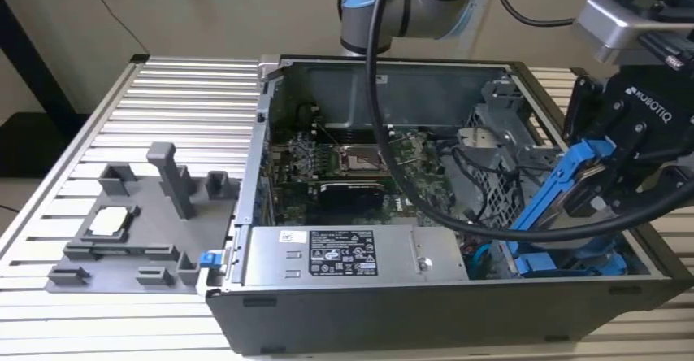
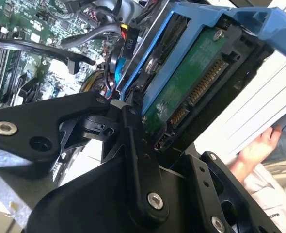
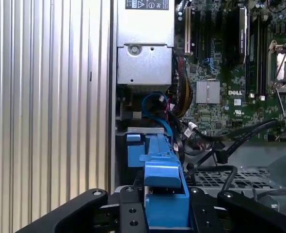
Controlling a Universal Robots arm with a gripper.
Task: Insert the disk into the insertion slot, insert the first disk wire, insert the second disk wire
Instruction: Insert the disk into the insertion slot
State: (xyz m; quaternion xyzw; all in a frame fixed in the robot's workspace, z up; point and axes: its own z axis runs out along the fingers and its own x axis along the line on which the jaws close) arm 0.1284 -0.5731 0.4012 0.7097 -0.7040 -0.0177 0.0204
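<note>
While clamped by its bright blue carrier frame, the disk (image 1: 564, 190) hangs tilted over the open computer case (image 1: 434, 316), its lower end dipping toward the insertion slot (image 1: 542, 262) at the corner on the exterior view's right. The gripper (image 1: 609, 189) is clenched on the disk, one black finger (image 3: 132, 209) pressed to either side of the frame in the first wrist view. The second wrist view shows the drive's green circuit board and connector row facing the camera.

By the look of it, the first step, seating the disk, is in hand and not yet done, with neither disk wire plugged into that bare connector. Finishing the step calls for the tilted frame to be squared to the narrow bay and kept off the black cables (image 1: 434, 206) looping nearby.

The slot's mouth is hard to make out behind the carrier, so how far the lower end has entered cannot be told. Beside it stand the perforated cage wall (image 1: 501, 174), the power supply (image 1: 336, 255) and the motherboard (image 1: 358, 162). A person's hand (image 2: 259, 150) sits blurred outside the case.
</note>
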